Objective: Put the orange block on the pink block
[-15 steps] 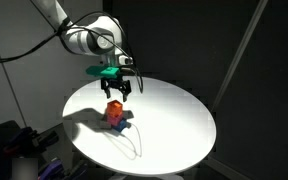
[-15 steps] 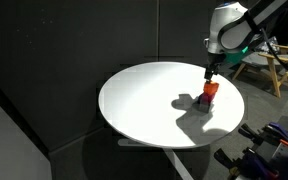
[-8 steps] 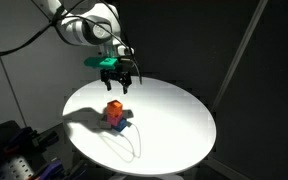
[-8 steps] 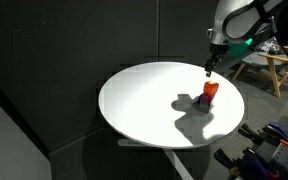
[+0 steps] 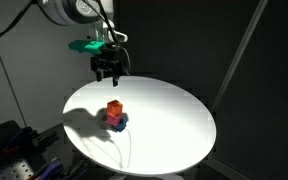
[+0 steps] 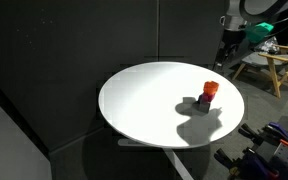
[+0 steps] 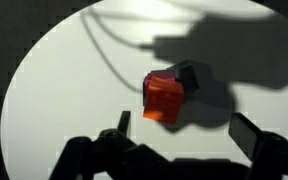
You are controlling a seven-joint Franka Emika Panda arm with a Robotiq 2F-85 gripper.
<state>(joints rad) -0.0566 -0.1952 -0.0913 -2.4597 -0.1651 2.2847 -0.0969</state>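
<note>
"Since the orange block (image 5: 114,106) stands on top of the pink block (image 5: 112,118), I record the placement as made," says the inspector. "Do you concur?"

"On the main point, yes. In both exterior views the orange block (image 6: 210,89) is the top of a small stack on the white table (image 5: 179,115), below the fingers and well apart from them. Nothing touches it."

"State of the gripper (image 5: 108,70)?"

"Spread wide and empty. In the wrist view the two fingers (image 7: 114,140) sit far apart at the bottom of the picture, and the orange block (image 7: 165,97) lies beyond them, roughly midway across their span, with clear table between."

"Is the pink block visible from there?"

"Only partly. The orange one covers most of it, so I cannot judge from the wrist view how squarely the two are aligned. In an exterior view a dark blue block (image 5: 122,121) sits at the base of the stack, directly under the pink one."

"What is left, then?"

"In my judgement, little. The stack appears upright and unsupported by the arm. The only open item is stability: the orange block looks slightly turned against what is under it, so I would note a minor risk of it shifting if the table is disturbed."
</note>
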